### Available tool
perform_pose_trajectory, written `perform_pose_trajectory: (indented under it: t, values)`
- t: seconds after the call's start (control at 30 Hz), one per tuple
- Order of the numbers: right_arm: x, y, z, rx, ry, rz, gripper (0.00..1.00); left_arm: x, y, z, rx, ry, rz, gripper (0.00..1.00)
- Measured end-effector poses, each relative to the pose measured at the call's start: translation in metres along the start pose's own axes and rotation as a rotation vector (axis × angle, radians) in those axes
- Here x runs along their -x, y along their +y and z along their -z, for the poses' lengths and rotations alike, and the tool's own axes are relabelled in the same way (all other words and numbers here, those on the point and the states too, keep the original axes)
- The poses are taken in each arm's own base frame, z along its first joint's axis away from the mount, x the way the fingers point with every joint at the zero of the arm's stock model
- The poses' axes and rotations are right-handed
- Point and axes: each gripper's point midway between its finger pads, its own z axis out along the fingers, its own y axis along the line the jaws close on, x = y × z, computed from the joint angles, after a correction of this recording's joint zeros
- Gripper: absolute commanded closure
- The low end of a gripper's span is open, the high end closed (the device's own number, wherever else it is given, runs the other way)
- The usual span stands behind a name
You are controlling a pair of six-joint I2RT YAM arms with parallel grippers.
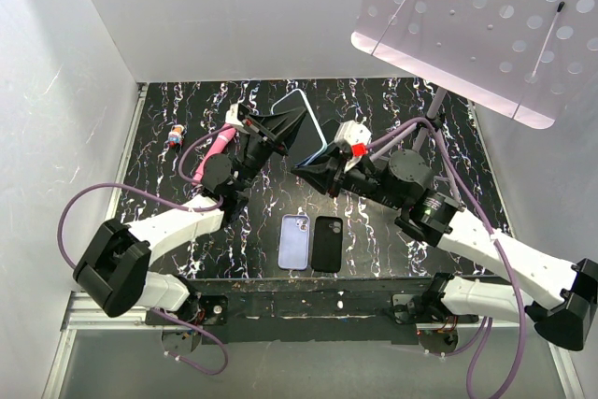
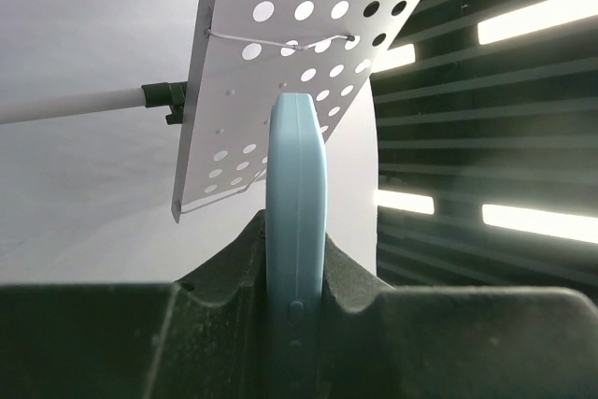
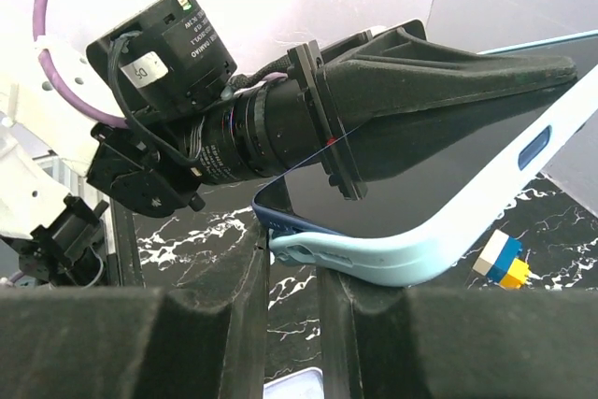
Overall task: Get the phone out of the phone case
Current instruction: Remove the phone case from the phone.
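Cased phone held aloft between both arms, one corner bowed off

Left fingers (image 2: 224,273) clamped across the light-blue phone case (image 2: 296,203), seen edge-on; right fingers (image 3: 192,324) pinched on its near corner, where it bows off the dark phone (image 3: 420,170); long axis runs toward 11 o'clock from them, above the bench (image 1: 374,240).

Lab robot cell: white enclosure walls (image 1: 56,72), black marbled table (image 1: 374,245), perforated panel (image 1: 476,7) overhead.
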Motion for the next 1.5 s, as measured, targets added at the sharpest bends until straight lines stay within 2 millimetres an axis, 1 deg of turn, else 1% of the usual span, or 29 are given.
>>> perform_pose_trajectory:
  t: [0.1, 0.2, 0.27, 0.33, 0.4, 0.47, 0.57, 0.63, 0.77, 0.87, 1.07, 1.13, 1.23, 1.3, 1.37, 1.47, 1.5]
  values:
    - [0.001, 0.001, -0.002, 0.001, -0.002, -0.021, 0.99, 0.001, -0.003, 0.000, -0.012, -0.001, 0.001, 1.00]
    - [0.002, -0.001, 0.000, 0.022, -0.010, -0.129, 0.99, 0.002, -0.003, -0.001, -0.030, -0.002, 0.001, 1.00]
    - [-0.006, -0.005, 0.006, 0.046, -0.030, -0.261, 0.99, 0.004, 0.005, -0.004, -0.015, -0.009, 0.004, 1.00]
    - [-0.018, -0.009, 0.011, 0.039, -0.035, -0.370, 0.99, 0.006, 0.026, -0.006, 0.027, -0.013, 0.012, 1.00]
    - [-0.034, -0.014, 0.015, 0.017, -0.037, -0.482, 0.99, 0.009, 0.046, -0.007, 0.080, -0.016, 0.016, 1.00]
    - [-0.041, -0.017, 0.017, 0.011, -0.040, -0.558, 0.99, 0.011, 0.058, -0.006, 0.116, -0.018, 0.019, 1.00]
    - [-0.045, -0.022, 0.017, 0.023, -0.059, -0.634, 0.99, 0.012, 0.061, -0.010, 0.127, -0.016, 0.018, 1.00]
    - [-0.042, -0.024, 0.017, 0.041, -0.074, -0.658, 0.99, 0.010, 0.057, -0.014, 0.122, -0.011, 0.018, 1.00]
    - [-0.034, -0.027, 0.017, 0.112, -0.117, -0.618, 0.99, 0.004, 0.045, -0.023, 0.098, 0.017, 0.016, 1.00]
    - [-0.029, -0.028, 0.015, 0.166, -0.123, -0.537, 0.99, 0.000, 0.039, -0.027, 0.096, 0.047, 0.012, 1.00]
    - [-0.011, -0.029, 0.008, 0.252, -0.109, -0.356, 0.99, -0.009, 0.015, -0.037, 0.053, 0.119, -0.007, 1.00]
    - [-0.008, -0.029, 0.007, 0.262, -0.090, -0.304, 0.99, -0.011, 0.010, -0.037, 0.042, 0.133, -0.010, 1.00]
    - [-0.011, -0.031, 0.007, 0.254, -0.055, -0.248, 0.99, -0.010, 0.012, -0.036, 0.057, 0.136, -0.011, 1.00]
    - [-0.017, -0.033, 0.008, 0.244, -0.028, -0.222, 0.99, -0.009, 0.018, -0.034, 0.084, 0.139, -0.008, 1.00]
    - [-0.023, -0.033, 0.009, 0.238, -0.005, -0.214, 0.99, -0.009, 0.023, -0.033, 0.103, 0.143, -0.006, 1.00]
    - [-0.028, -0.032, 0.010, 0.242, 0.017, -0.229, 0.99, -0.009, 0.023, -0.032, 0.106, 0.150, -0.009, 1.00]
    - [-0.032, -0.040, 0.009, 0.193, 0.023, -0.246, 0.99, -0.015, 0.019, -0.030, 0.100, 0.184, -0.010, 1.00]
